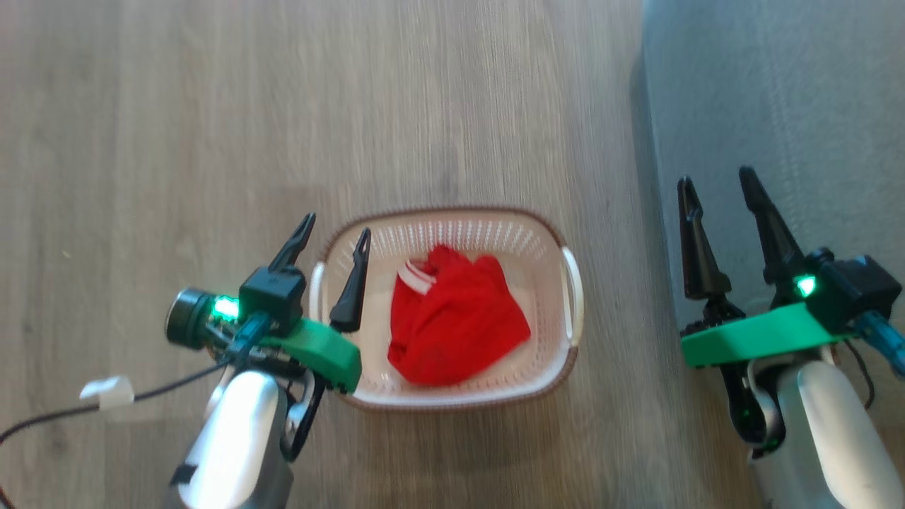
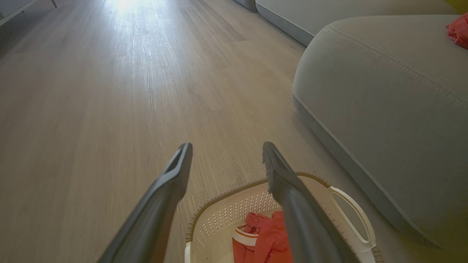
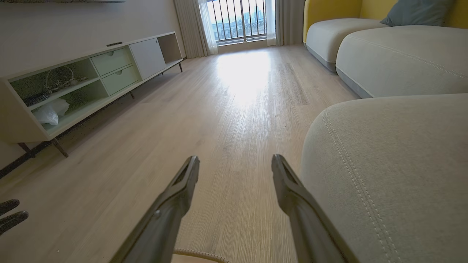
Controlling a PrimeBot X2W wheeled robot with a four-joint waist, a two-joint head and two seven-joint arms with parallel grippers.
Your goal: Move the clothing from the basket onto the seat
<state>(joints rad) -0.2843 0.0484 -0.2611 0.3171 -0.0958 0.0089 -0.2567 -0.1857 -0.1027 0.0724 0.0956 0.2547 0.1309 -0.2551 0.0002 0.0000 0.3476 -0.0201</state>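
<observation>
Left gripper point(image 1: 336, 227): fingers spread, empty — over left rim of cream perforated plastic basket point(image 1: 459, 233).
Right gripper point(image 1: 715, 180): spread, empty — at edge of grey fabric seat point(image 1: 778, 85).
Bright red garment point(image 1: 452, 325): bunched in basket.

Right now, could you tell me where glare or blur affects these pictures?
Head view: mildly soft throughout, basket rim smeared. Left wrist view: sunlight glare whitens the far floor. Right wrist view: bright sun patch below the window, otherwise sharp.
</observation>
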